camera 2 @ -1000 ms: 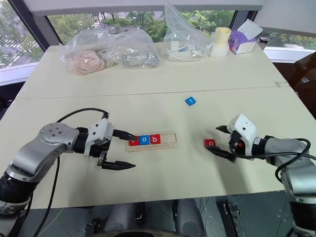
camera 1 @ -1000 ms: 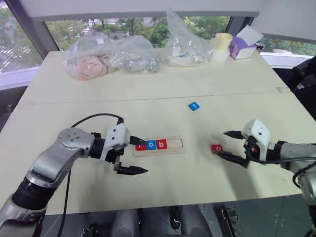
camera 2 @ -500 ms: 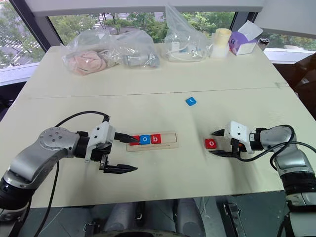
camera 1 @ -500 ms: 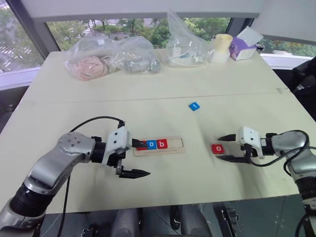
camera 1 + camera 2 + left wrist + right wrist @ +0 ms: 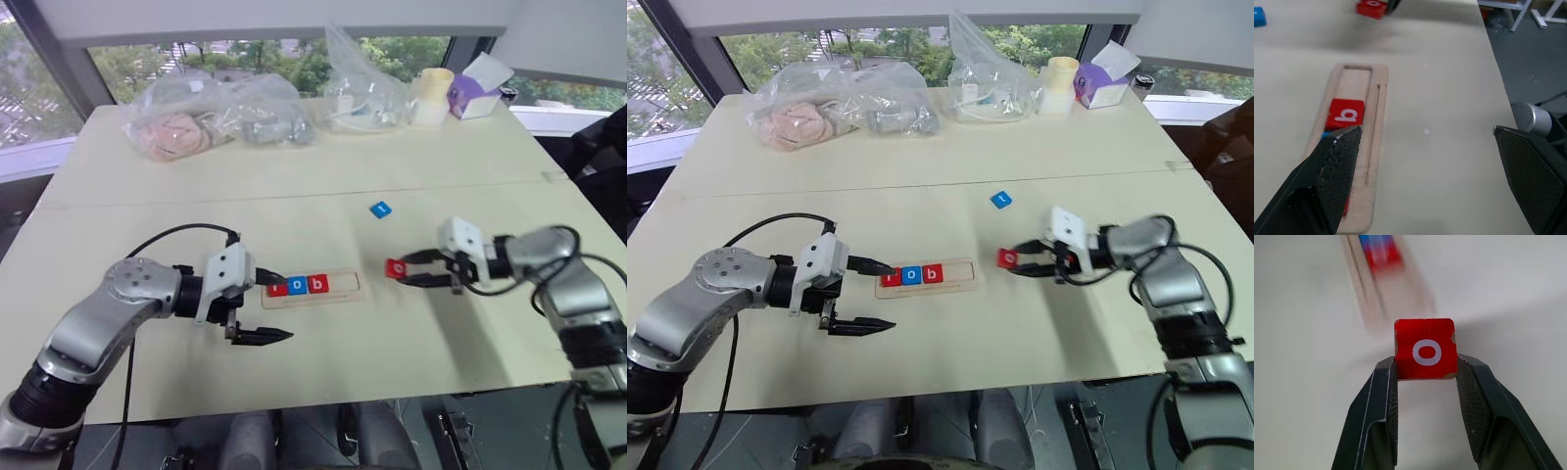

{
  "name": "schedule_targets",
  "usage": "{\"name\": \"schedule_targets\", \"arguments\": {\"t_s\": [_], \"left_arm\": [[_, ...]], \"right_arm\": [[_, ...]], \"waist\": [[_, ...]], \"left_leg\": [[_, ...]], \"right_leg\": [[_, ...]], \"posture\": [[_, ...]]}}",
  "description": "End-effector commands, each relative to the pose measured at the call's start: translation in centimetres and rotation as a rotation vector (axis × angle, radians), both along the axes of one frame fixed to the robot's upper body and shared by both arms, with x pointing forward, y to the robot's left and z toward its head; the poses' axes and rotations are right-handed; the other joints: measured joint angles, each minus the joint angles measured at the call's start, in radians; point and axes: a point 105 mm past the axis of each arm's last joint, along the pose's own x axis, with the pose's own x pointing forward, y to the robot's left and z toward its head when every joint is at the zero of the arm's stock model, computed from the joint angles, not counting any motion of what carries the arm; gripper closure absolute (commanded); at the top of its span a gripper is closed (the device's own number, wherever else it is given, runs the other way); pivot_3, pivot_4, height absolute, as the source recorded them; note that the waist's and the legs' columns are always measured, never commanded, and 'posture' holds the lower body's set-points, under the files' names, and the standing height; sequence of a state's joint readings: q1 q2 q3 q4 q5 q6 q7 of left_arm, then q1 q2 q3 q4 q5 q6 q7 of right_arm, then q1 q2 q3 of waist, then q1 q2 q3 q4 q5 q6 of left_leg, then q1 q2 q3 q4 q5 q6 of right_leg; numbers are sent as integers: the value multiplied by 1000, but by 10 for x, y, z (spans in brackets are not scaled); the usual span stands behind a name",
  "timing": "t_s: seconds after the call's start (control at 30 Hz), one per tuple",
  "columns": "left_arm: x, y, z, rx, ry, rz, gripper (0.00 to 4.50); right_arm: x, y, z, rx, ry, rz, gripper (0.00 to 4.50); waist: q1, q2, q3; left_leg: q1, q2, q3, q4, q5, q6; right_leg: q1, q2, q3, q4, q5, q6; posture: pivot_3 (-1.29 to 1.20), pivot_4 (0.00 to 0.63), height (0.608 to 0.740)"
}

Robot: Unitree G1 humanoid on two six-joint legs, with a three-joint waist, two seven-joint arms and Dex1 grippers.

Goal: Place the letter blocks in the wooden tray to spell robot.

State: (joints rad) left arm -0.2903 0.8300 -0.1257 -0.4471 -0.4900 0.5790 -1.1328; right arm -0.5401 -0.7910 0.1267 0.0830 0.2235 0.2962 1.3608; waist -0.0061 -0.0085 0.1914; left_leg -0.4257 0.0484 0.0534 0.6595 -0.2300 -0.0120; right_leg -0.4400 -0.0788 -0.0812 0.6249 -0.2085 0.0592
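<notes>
My right jaws are clenched on the red o block, pinching it by 2 opposite edges with its white letter facing up. I hold it above the desk, apart from the surface, just off the right end of the wooden tray.

The tray lies flat near the middle of the desk's near half. In its slot sit 3 blocks side by side at the left end: a red one partly hidden behind my left finger, then the blue o block, then the red b block. The right part of the slot is bare wood.

My left jaws are released, spread wide and holding nothing. They point toward the tray's left end, with 1 finger over that end and the other off to the near side above the desk.

The blue t block lies flat on the desk farther back, well apart from the tray and from both jaws.

Along the far edge sit clear plastic bags and a purple box.
</notes>
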Motion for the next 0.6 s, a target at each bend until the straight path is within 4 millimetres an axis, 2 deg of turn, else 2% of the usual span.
{"name": "schedule_targets", "arguments": {"t_s": [0.03, 0.3, 0.6], "left_arm": [[3, 3, 6, -1, -26, 5, 0], [11, 12, 9, -9, -60, 91, 0], [12, 14, 8, -17, -62, 122, 0]], "right_arm": [[0, 20, 0, -1, 25, 38, 3382], [9, 49, -20, -99, -3, 115, 3382], [15, 57, -30, -117, -4, 135, 3382]], "waist": [[12, 0, 0], [19, 0, 0], [18, 0, 0]], "left_leg": [[0, 0, 0, 0, 0, 0], [-3, -1, 3, 3, 0, 0], [-2, 0, 3, 3, 0, 0]], "right_leg": [[0, 0, 0, 0, -1, 0], [-1, -3, 0, 0, 0, 0], [-1, -2, 0, 2, 0, 0]], "posture": [[0, 150, 740], [0, 150, 740], [0, 150, 740]]}}
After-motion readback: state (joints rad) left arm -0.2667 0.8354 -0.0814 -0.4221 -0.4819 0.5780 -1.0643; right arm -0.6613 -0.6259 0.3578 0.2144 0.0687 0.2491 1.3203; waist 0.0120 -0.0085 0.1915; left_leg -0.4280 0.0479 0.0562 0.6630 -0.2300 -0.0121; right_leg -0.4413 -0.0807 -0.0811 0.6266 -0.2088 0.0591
